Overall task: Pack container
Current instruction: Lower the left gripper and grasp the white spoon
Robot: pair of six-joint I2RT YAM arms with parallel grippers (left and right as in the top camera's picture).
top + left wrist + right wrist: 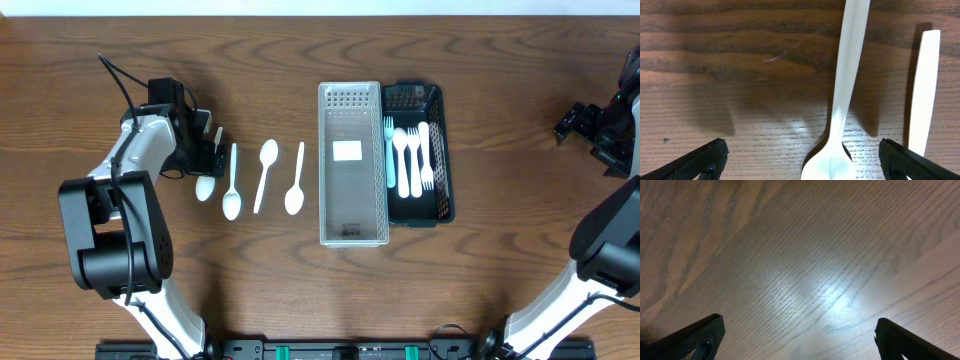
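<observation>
Lying w/ bowl toward left tool (800, 152), spoon (844, 90), handle pointing away

The left arm (140, 150) bends inward, the left end effector (208, 148) pointing down, fingers (700, 161) spread wide. The right arm (610, 220) reaches along the far right edge, the right end effector (572, 124) likewise gaping

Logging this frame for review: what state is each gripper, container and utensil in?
Left gripper: open, straddling a spoon.
Right gripper: open, above bare table.
Clear bin: no cutlery inside.
Black bin: holds forks.
Spoons: four, lying on table outside both bins.
</observation>
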